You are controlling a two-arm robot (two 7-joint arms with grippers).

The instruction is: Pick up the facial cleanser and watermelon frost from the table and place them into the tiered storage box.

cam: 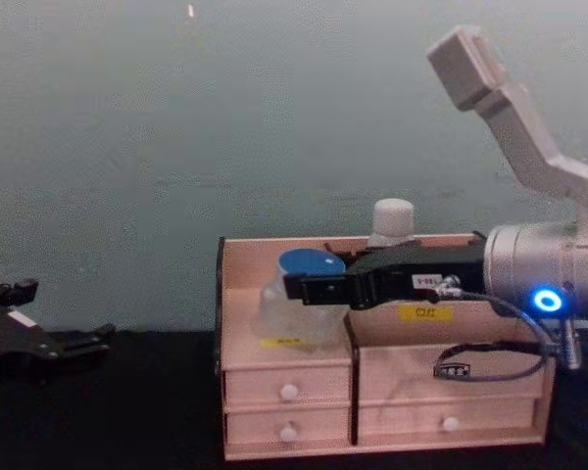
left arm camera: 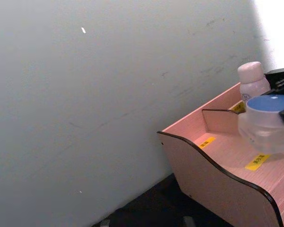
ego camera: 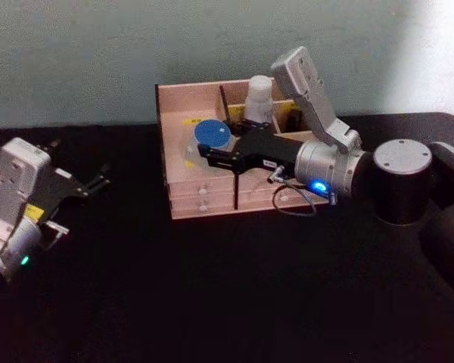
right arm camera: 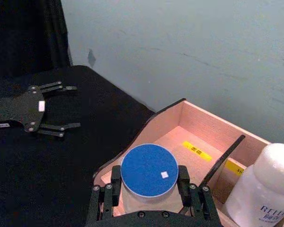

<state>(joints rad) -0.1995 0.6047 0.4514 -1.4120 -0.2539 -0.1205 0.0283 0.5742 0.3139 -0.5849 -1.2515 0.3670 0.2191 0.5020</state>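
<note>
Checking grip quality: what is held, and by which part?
The right gripper holds the blue-lidded jar by its sides, just under the lid; the left gripper holds nothing.

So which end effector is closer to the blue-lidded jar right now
The right. The right end effector is shut on the blue-lidded jar over the tiered storage box, left front compartment. The left end effector is open, well off to the left over the black table.
</note>
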